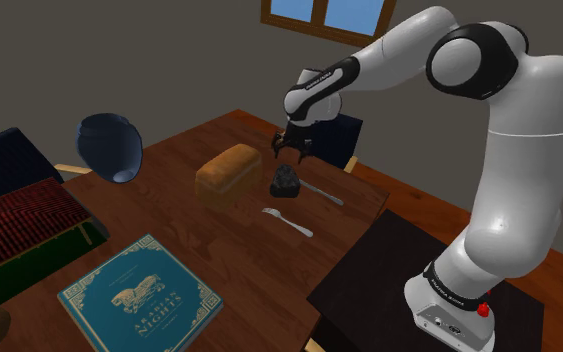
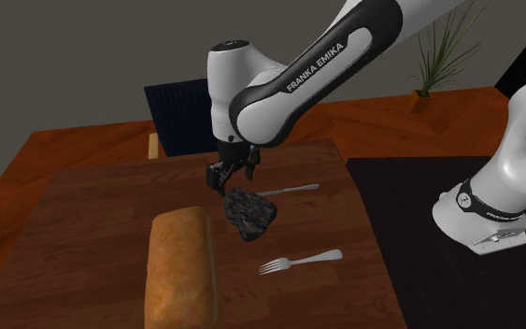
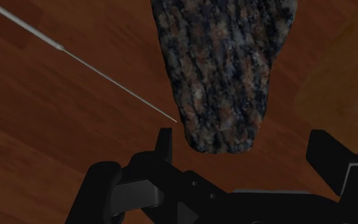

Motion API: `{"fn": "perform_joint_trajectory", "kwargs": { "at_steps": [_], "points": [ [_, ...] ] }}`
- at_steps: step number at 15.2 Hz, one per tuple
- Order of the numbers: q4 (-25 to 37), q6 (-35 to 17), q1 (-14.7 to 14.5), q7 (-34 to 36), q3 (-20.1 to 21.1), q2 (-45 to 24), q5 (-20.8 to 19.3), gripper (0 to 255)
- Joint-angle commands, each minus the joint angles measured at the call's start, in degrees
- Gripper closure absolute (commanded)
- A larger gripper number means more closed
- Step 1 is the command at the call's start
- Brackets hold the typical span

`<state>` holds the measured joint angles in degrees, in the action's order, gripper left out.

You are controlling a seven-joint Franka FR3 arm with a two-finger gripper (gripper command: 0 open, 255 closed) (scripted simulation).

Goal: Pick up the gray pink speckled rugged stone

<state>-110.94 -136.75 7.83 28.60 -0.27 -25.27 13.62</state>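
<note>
Closest up: gripper [image 3: 244, 143], jaws wide, over narrow end of stone [image 3: 225, 63], not touching. Lies on table [image 2: 83, 215], bread [image 2: 183, 271] just left in second exterior view, knife [image 2: 289, 190] just beside, far side. Risk: pinching tapered tip, rough stone squirting out; finger clipping knife tip.

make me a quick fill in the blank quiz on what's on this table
1. The gripper hangs just above the stone with its fingers ____.
2. The two utensils lying near the stone are a knife and a ____.
3. The brown thing on the stone's other side, away from the utensils, is a ____ of bread.

Missing words: open; fork; loaf
</note>
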Motion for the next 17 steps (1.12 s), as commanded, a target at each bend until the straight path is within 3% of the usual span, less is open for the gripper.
{"fn": "perform_joint_trajectory", "kwargs": {
  "at_steps": [1,8,9,17],
  "points": [
    [0.28,-1.19,0.10,-0.12,0.03,-1.42,0.28,0],
    [0.25,-3.73,0.25,-0.82,0.33,-3.96,0.81,0],
    [0.26,-3.76,0.24,-0.80,0.34,-4.00,0.81,255],
    [0.16,-3.84,0.26,-0.85,0.34,-3.99,0.83,255]
  ]
}}
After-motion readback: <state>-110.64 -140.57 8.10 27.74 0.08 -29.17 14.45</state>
